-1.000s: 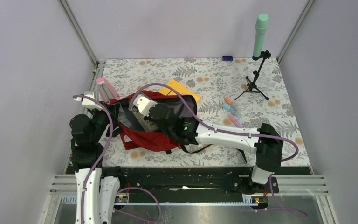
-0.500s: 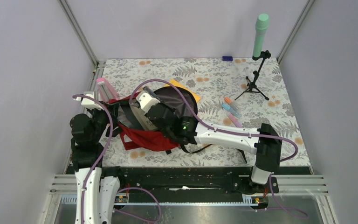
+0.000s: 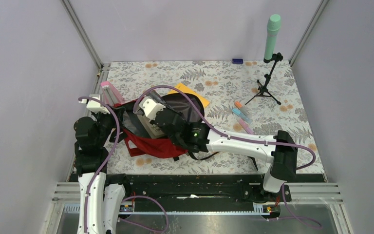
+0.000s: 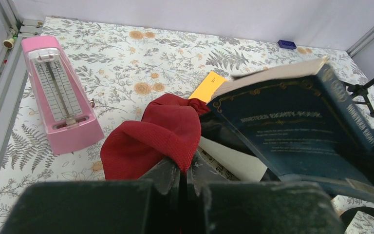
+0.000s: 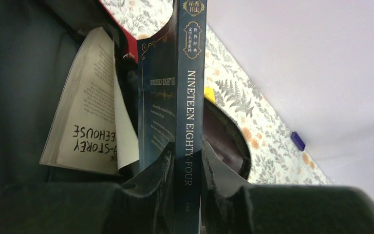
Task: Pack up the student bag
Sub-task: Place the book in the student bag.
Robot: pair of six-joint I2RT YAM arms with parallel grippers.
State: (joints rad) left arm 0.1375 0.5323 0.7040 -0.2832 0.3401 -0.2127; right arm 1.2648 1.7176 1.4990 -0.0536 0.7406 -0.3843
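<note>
Two books matter here: a pale paperback (image 5: pixel 85 126) lies inside the student bag (image 3: pixel 152 146), which rests on the left part of the table (image 3: pixel 214 83), and a dark blue book (image 5: pixel 191 87) is pinched at its spine by the right gripper (image 5: pixel 187 168) at the bag's mouth. The left gripper (image 4: pixel 182 175) is clamped on a fold of the bag's red rim, holding the mouth up. To do the insertion well, the blue book should probably slide in alongside the paperback, face to face, with its leading corner clear of the grey lining and the lifted rim. The left arm would do best to hold the opening taut and high until the book is well inside. The right arm reaches far leftward across the table, high and stretched, wrist turned into the opening. The left arm is folded close above its base, wrist aimed at the bag, with the pink metronome (image 4: pixel 61 97) near the bag's rim on the far side.
</note>
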